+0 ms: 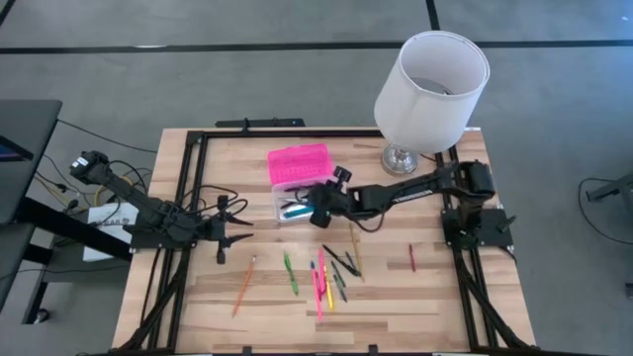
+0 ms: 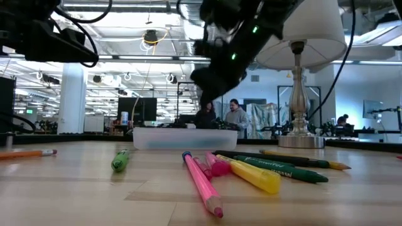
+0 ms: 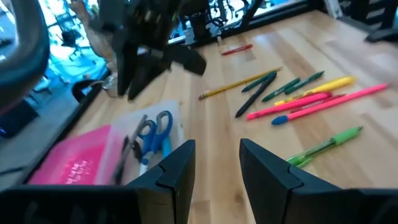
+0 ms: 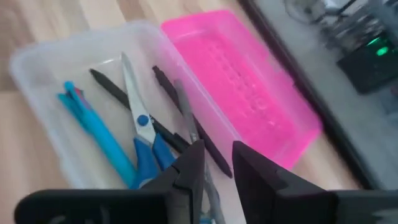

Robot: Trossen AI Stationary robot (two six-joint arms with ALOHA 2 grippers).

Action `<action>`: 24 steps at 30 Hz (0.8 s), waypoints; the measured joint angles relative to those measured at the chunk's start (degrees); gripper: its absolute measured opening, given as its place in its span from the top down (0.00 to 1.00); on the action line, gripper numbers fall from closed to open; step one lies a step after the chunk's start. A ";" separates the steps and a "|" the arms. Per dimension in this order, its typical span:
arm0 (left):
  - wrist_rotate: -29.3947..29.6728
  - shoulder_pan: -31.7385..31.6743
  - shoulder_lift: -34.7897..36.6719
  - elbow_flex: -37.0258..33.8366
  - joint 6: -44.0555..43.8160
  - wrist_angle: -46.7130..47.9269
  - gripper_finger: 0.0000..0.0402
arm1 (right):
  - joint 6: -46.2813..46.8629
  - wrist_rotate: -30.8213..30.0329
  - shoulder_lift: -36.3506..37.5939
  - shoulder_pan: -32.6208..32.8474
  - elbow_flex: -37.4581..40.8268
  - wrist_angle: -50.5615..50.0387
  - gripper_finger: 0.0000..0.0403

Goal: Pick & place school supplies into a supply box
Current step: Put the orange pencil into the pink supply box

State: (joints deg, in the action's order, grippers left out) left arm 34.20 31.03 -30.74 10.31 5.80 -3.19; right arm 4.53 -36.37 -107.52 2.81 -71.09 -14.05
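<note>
On the table [image 1: 198,297] I see the biggest thing first, a white lamp [image 1: 432,94] standing at the far right corner. Near the middle of the far half lies the box [image 1: 287,203], its clear base open and its pink lid [image 1: 299,163] folded back flat on the far side of it. Inside the base I see blue-handled scissors [image 4: 140,134], a light blue pen [image 4: 96,137] and some dark pens [image 4: 118,99] lying across each other.

My right gripper [image 4: 214,162] hangs just over the open base, with the arm reaching in from the right side. Its fingers [image 4: 193,165] stand a little apart and I see nothing between them. My left gripper [image 3: 217,165] waits at the left side of the table, pointing toward the box, with its fingers [image 3: 180,165] apart and holding nothing.

On the near half of the table, most of the remaining supplies lie loose. A group is near the middle: a pink pencil [image 2: 202,183], a yellow marker [image 2: 254,174], a green marker [image 2: 279,168] and dark pens [image 1: 341,262]. A second green marker [image 1: 291,272] lies to the left of this group, and an orange pencil [image 1: 243,285] lies further left. A red pen [image 1: 412,258] lies alone to the right.
</note>
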 joint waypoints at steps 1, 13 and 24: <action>-0.65 0.00 0.00 0.00 -1.04 0.04 0.70 | 0.05 -0.35 0.79 1.01 -0.04 -0.99 0.81; -15.68 0.02 0.00 0.00 -8.73 -1.22 0.70 | 5.76 -4.78 12.38 15.34 5.63 -12.02 0.82; -17.88 0.78 -5.65 -0.02 -23.67 0.96 0.70 | 9.17 -8.89 20.83 23.04 20.63 1.41 0.82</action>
State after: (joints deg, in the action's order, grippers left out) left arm 16.32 31.81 -36.39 10.28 -17.87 -2.23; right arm 13.71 -45.26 -86.69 25.85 -50.46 -12.63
